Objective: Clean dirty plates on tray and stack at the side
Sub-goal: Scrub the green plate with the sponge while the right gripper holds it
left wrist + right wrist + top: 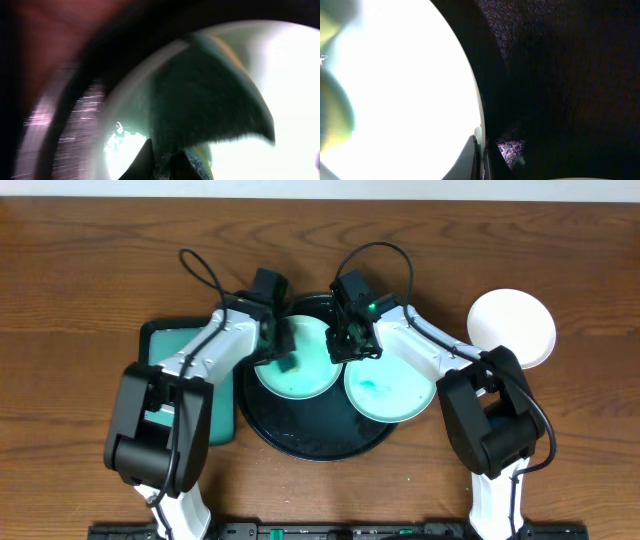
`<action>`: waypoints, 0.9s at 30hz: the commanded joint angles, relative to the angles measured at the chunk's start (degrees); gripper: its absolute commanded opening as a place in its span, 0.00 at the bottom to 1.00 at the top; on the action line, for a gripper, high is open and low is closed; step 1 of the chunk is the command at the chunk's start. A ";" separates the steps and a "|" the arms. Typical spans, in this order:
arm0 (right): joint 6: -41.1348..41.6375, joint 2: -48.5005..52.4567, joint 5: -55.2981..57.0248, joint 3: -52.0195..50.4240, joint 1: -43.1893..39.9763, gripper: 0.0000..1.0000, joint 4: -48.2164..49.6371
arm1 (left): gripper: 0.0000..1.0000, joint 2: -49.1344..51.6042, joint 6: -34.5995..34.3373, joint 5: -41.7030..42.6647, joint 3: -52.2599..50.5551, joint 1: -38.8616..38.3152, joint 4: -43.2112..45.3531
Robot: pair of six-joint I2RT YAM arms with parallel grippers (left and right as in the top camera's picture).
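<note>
The round black tray (318,442) holds two mint plates. My left gripper (281,348) is shut on a dark teal sponge (288,364) and presses it on the left mint plate (305,378). In the left wrist view the sponge (210,100) fills the space in front of the fingers (165,167), over the plate (280,90). My right gripper (350,346) is shut on that plate's right rim, which shows between its fingers (481,157) next to the bright plate (400,85). The right mint plate (392,392) has a teal smear. A white plate (512,328) lies on the table to the right.
A rectangular teal tray with a dark rim (163,338) lies left of the black tray, partly under my left arm. The wooden table (90,260) surrounds everything. The two wrists are close together over the back of the black tray.
</note>
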 commanded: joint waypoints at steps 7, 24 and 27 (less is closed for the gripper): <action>-1.49 1.70 -1.66 -2.29 2.25 0.01 -2.27 | 0.07 2.47 -1.14 -11.96 -2.01 2.16 -10.73; -0.85 1.70 -1.66 -2.29 2.21 0.01 -1.88 | 0.07 2.47 10.05 30.05 -2.01 -7.39 -3.34; -0.83 1.70 -1.66 -2.29 2.21 0.01 -1.88 | 0.08 2.47 8.17 29.99 -2.01 -8.50 -0.44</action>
